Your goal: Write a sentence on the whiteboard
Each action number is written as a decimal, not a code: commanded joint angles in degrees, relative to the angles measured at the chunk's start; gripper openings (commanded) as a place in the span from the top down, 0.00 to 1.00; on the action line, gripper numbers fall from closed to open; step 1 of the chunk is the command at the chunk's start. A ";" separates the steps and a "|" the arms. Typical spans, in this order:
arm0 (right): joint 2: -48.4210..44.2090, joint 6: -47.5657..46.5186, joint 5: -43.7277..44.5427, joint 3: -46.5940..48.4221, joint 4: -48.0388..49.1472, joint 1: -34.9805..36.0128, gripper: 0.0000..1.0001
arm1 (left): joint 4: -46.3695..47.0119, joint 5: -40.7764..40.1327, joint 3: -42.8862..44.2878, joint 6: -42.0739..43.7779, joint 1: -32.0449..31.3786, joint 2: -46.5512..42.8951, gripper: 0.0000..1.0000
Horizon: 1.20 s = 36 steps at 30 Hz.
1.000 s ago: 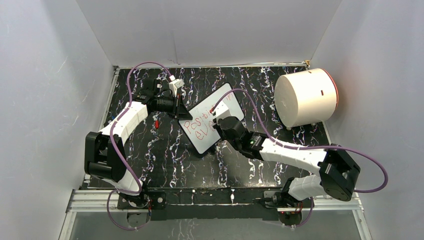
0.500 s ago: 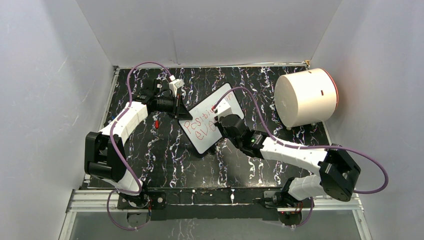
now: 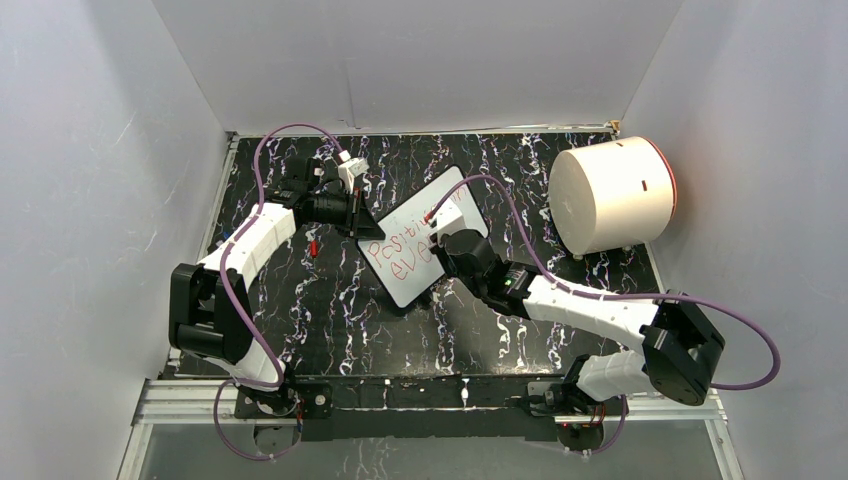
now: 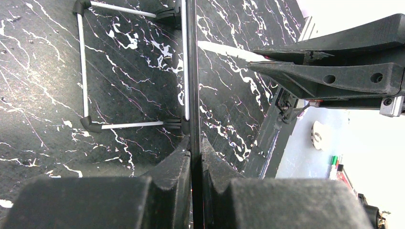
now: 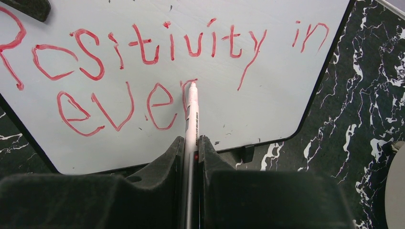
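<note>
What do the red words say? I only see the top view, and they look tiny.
Observer: In the right wrist view the sentence reads "Positivity in", then "eve" and part of a letter below.
Operator: Is it writing now?
Observer: The pen has its tip at that part-letter and looks pressed on the board; the right gripper is shut on the pen.
Operator: And the left arm?
Observer: The left wrist view shows the left gripper shut on the board's edge.
</note>
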 commanded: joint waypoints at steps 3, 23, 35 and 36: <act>0.10 -0.11 -0.17 0.27 2.39 -0.71 1.00 | -4.29 -2.79 -0.77 0.52 -0.52 2.22 1.00; 1.11 1.57 -0.96 -1.48 0.63 -1.03 1.00 | -4.28 -2.81 -0.71 0.52 -0.53 2.35 1.00; -0.46 2.84 -0.16 -3.61 -0.95 -1.03 1.00 | -4.25 -3.06 -0.79 0.52 -0.48 2.50 1.00; -0.71 2.65 -0.04 -3.71 -0.72 -1.03 1.00 | -4.31 -3.01 -0.74 0.52 -0.55 2.55 1.00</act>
